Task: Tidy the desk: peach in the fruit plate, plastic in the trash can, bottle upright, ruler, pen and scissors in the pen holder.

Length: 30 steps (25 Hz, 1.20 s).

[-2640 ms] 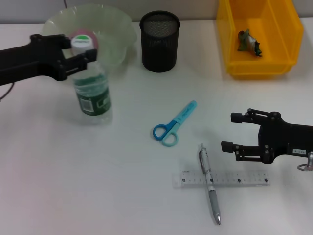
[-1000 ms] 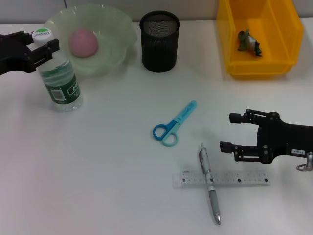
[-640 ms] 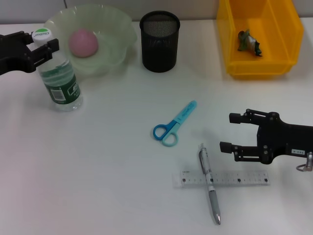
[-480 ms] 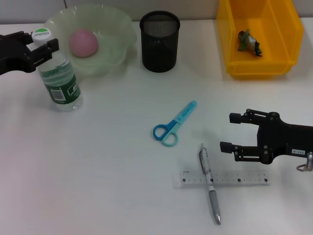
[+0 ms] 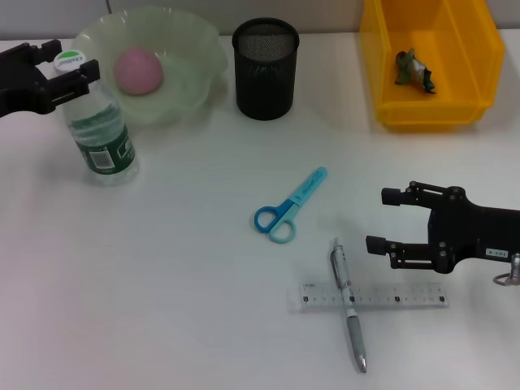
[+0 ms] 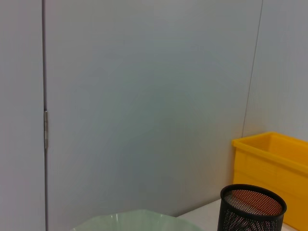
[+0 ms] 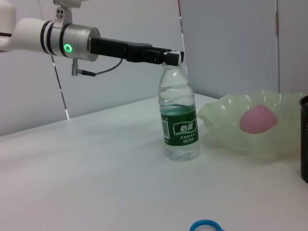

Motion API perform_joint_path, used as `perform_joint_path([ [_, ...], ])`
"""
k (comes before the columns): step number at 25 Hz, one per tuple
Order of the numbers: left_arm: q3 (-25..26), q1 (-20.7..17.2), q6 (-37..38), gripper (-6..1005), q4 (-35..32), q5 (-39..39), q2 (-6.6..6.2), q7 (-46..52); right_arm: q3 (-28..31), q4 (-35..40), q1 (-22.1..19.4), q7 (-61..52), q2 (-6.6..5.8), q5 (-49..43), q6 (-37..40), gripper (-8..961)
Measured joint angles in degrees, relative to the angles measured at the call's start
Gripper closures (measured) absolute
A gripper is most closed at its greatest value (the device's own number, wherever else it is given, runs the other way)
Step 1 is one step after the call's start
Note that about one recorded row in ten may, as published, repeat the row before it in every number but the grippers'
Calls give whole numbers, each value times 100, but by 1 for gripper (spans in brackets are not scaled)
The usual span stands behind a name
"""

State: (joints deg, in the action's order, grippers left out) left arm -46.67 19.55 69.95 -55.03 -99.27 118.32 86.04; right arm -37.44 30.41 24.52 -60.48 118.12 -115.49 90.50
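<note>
A clear water bottle [image 5: 101, 138] with a green label stands upright at the far left; it also shows in the right wrist view [image 7: 179, 120]. My left gripper [image 5: 75, 57] is open, its fingers on either side of the white cap; the right wrist view shows it there too [image 7: 174, 57]. A pink peach [image 5: 138, 69] lies in the pale green plate [image 5: 191, 49]. Blue scissors [image 5: 291, 205] lie mid-table. A silver pen [image 5: 347, 317] lies across a clear ruler [image 5: 398, 296]. My right gripper [image 5: 382, 219] is open and empty, just right of the pen. The black mesh pen holder [image 5: 265, 73] is empty.
A yellow bin [image 5: 426, 110] at the back right holds a crumpled piece of plastic [image 5: 413, 69]. The left wrist view shows only the wall, the plate's rim, the pen holder [image 6: 250, 211] and the bin [image 6: 274, 163].
My left gripper carried the bottle left and set it down beside the plate. In the last half second it has opened wider around the cap. The right arm has not moved.
</note>
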Motion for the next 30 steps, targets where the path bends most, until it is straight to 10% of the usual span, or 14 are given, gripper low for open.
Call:
perform_joint_path([
  [10,23,-22,211,206,2,386,-19,4,0,-1,0,-4,0,0,7,135],
  [20,472,34,2410,208,415,1478,-259,391,92,1,43,-309,-49,189,13,135],
  [30,155,46,3869,210,1485,476,-235,-897,67,371,358,-1261,-245,237,36,135],
])
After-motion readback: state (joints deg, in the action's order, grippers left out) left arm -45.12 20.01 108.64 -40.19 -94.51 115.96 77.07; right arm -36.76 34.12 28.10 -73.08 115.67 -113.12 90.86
